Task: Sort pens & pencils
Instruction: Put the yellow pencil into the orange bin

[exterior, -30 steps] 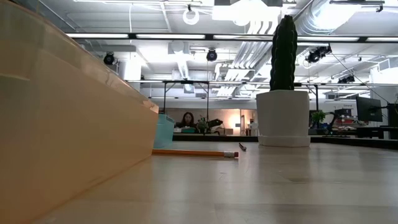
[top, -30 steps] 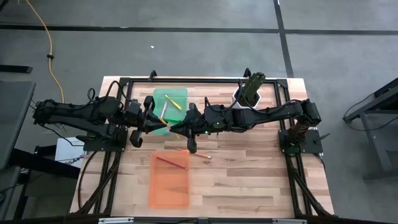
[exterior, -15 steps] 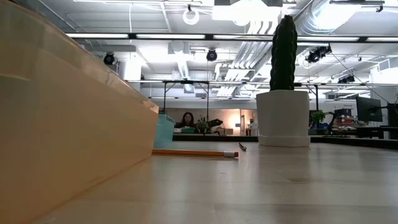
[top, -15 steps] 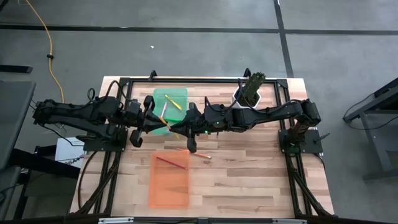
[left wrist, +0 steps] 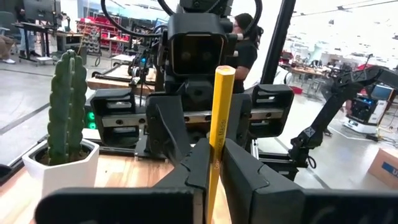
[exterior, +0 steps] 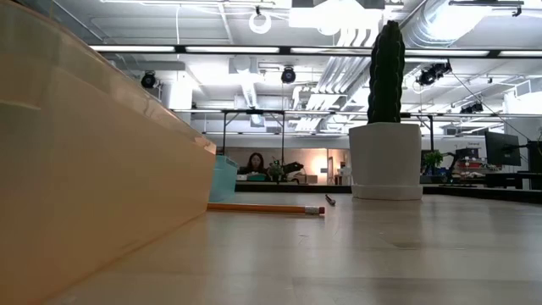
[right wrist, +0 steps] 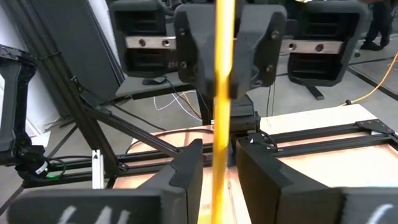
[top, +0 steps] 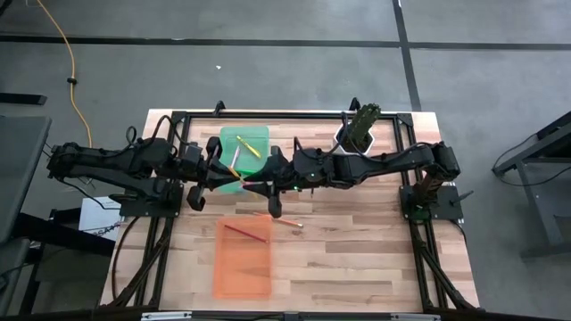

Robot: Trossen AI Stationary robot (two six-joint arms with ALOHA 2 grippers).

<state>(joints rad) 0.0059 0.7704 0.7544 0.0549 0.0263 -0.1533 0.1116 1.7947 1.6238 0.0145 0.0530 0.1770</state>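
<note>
A yellow pencil point(left wrist: 219, 112) is shut between the fingers of my left gripper point(top: 234, 181) point(left wrist: 214, 146), above the table's middle. My right gripper point(top: 254, 184) point(right wrist: 219, 155) faces it closely and is open. Its fingers stand on either side of the same pencil point(right wrist: 222, 62), with gaps showing. The green tray point(top: 244, 147) holds pens, one of them yellow point(top: 250, 149). A red pencil point(top: 246, 232) lies in the orange tray point(top: 243, 267). Another pencil point(top: 287, 221) point(exterior: 267, 207) lies flat on the table. My left gripper pinches the yellow pencil's shaft point(left wrist: 213, 163) between its two fingers, coming level from the table's left. The pencil is lifted clear of the table. Its free end point(left wrist: 224, 71) sticks out toward my right gripper.
A cactus in a white pot point(top: 359, 129) point(exterior: 385, 161) stands near the table's far right. The orange tray's wall point(exterior: 93, 169) fills the left of the low view. Bare wood point(top: 375, 259) lies to the near right. A person point(exterior: 255, 163) sits far behind the table.
My right gripper has opened a little, still close to my left gripper. The yellow pencil has stayed in the left gripper.
</note>
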